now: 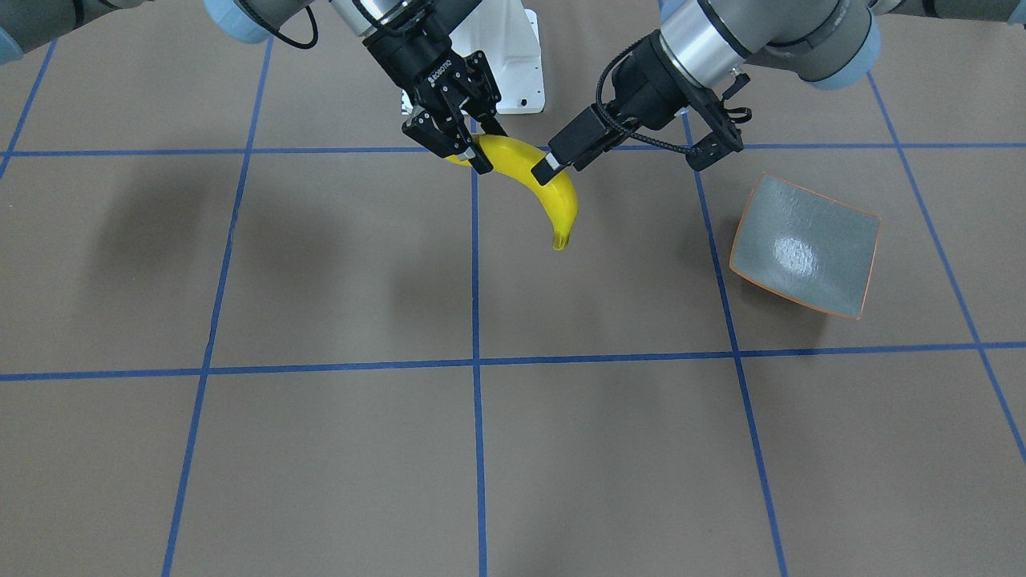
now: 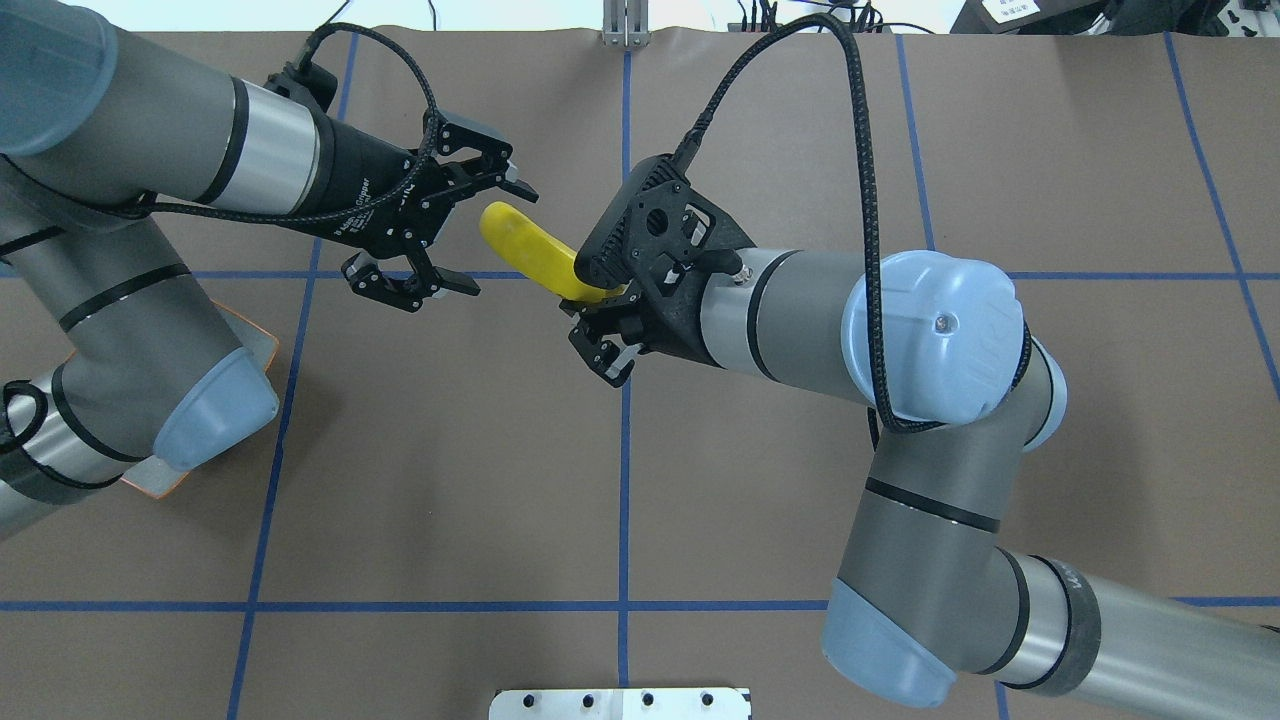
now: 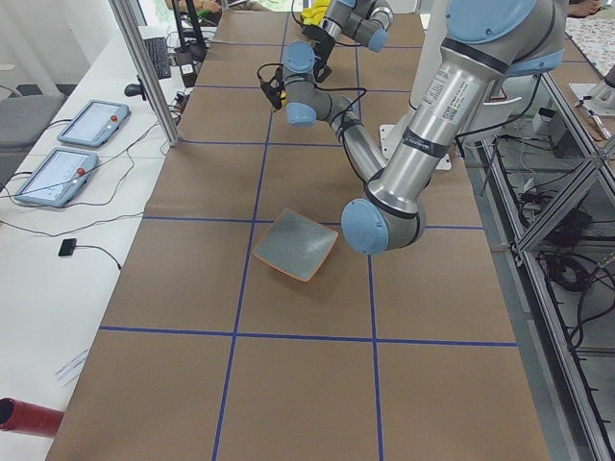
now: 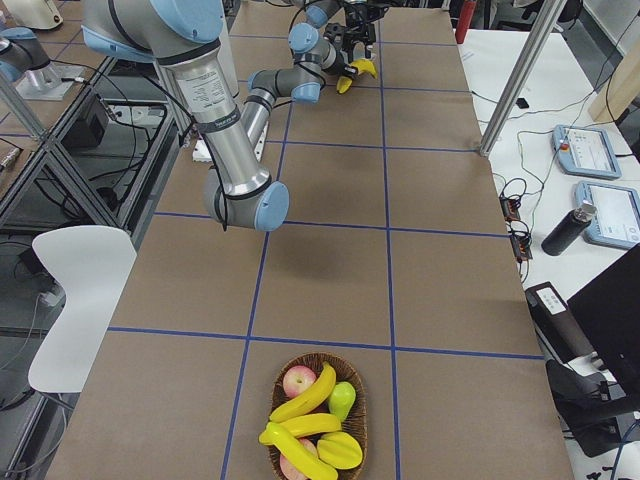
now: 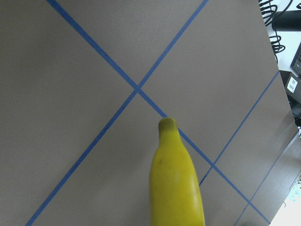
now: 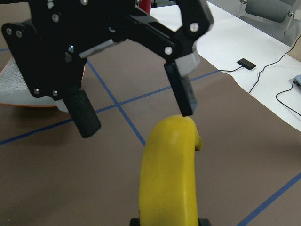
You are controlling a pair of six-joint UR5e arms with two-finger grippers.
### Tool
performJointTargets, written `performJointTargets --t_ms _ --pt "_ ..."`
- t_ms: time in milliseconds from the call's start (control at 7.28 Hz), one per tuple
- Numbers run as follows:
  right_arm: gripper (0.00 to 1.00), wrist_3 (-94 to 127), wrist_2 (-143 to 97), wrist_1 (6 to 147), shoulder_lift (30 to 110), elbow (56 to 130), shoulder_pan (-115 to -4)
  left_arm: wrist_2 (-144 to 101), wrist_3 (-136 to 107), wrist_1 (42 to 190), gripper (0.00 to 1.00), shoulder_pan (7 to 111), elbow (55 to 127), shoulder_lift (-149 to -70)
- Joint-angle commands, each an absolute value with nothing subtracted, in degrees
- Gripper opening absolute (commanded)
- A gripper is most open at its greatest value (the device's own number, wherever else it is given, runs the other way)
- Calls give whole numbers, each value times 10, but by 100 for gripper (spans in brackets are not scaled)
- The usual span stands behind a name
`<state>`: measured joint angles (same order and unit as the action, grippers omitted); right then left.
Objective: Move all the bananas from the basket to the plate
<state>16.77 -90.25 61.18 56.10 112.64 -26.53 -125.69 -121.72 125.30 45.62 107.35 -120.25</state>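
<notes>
Overhead, the banana [image 2: 525,250] hangs above the worktop's middle. Its free end pokes between the spread fingers of the left gripper [image 2: 497,240], which points across at it; contact cannot be told. From the front, the right gripper [image 1: 461,152], marked ROBOTIQ, angles down and pinches the banana's other end. The plate [image 1: 801,244] lies toward the worktop's left end. The right-side view shows the basket [image 4: 318,420] toward the right end, with other bananas [image 4: 300,398] inside.

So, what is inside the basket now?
Three bananas, two apples, a green fruit and another yellow fruit. Anything beneath them is covered.
</notes>
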Motion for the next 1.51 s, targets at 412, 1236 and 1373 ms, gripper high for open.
performJointTargets --t_ms 412,1236,1373 --pt "17 168 -889 587 565 1130 -251 -1258 -1216 1254 0 456 1078 -1200" --pt "100 321 -899 605 573 1132 -307 -1259 -1205 1253 0 463 1089 -1185" --pt "100 355 -930 635 577 1130 -349 -1261 -1196 1253 0 463 1107 -1165"
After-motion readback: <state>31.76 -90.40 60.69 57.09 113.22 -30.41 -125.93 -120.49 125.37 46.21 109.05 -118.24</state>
